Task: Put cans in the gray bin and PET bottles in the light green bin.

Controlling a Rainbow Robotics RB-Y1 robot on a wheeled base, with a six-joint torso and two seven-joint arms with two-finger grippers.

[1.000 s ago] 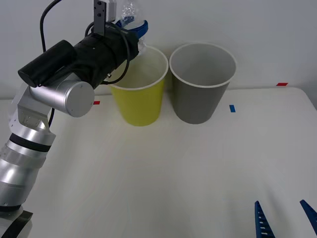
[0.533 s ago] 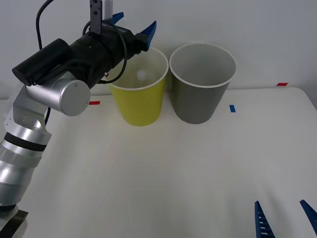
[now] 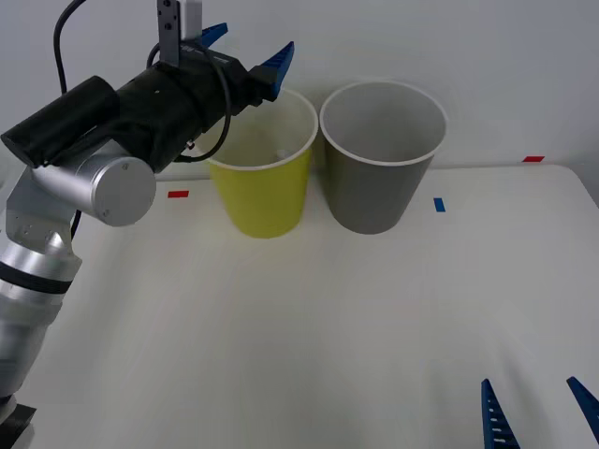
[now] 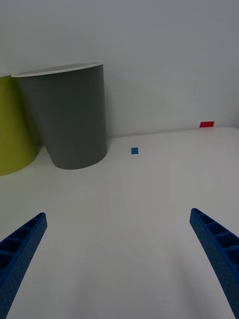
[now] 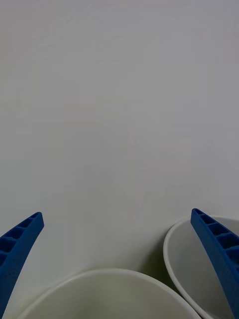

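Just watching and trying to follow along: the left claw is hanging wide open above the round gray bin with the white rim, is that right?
Not quite. The left claw is wide open, but it hangs above the round yellow-green bin with the white rim, not the round gray bin with the white rim beside it. The front view shows this.
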